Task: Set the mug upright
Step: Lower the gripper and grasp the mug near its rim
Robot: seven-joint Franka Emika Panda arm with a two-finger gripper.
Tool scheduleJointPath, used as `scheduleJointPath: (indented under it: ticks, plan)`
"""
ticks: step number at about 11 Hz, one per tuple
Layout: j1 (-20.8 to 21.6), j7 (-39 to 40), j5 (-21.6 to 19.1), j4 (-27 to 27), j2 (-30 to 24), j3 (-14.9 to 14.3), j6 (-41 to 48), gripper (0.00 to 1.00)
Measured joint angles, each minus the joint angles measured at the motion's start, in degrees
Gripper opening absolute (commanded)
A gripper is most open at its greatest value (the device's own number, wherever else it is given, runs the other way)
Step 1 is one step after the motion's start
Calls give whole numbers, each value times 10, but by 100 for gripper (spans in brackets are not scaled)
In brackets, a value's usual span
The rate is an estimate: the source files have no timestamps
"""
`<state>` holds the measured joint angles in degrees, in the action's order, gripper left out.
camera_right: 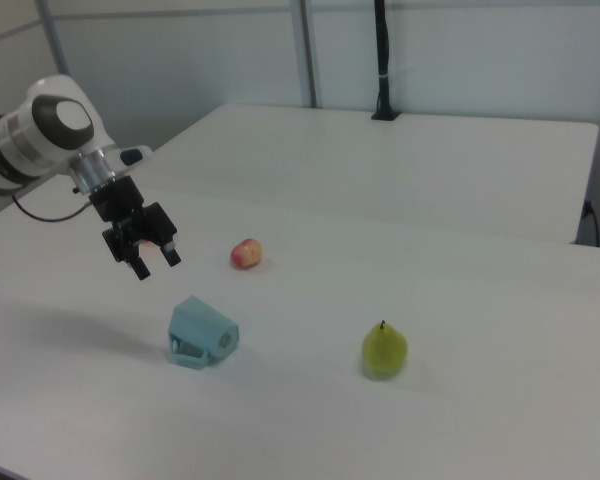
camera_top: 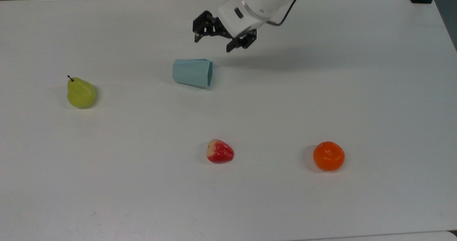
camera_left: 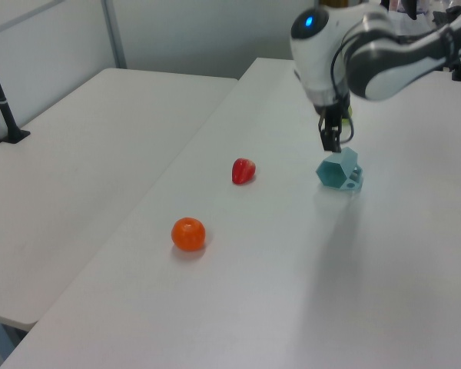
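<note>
Mug [camera_top: 192, 73]: pale blue-green, faceted, lying on its side on the white table [camera_top: 357, 91]. In the top view it sits in the far half of the table, nearer the far edge than the near one, roughly mid-width; wide rim to the top view's right, narrower base to the top view's left. Handle under/at the table side in the right view [camera_right: 202, 335]; open mouth faces the camera in the left view [camera_left: 339, 171].
Gripper [camera_top: 213, 44]: black, on a white arm coming in from the far edge of the table; hangs in the air above the table, just beyond the mug's rim end, not touching it. Also seen at [camera_right: 154, 264] and [camera_left: 330, 140].
Fingers [camera_top: 197, 37]: spread wide, nothing btwn them.
Pear [camera_top: 80, 93]: yellow-green, toward the top view's left edge of the table, well apart from the mug; also [camera_right: 384, 350].
Strawberry [camera_top: 220, 151]: red w/ pale end, toward the near edge, about mid-width.
Orange [camera_top: 329, 156]: toward the near edge, on the top view's right of the strawberry, well apart from it; also [camera_left: 188, 234].
2nd table [camera_left: 77, 154]: white, beside the main one, on the left view's left; black post [camera_left: 1, 100] stands on it.
</note>
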<state>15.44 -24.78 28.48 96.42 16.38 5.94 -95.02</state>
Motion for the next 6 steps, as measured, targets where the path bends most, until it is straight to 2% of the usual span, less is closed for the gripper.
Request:
scheduleJointPath:
  ticks: [2,5,6]
  plan:
    - [14,-39,43,0,42,2,0,100]
    - [12,-50,78,-1,82,2,0,99]
    - [11,-50,91,-1,93,1,0,96]
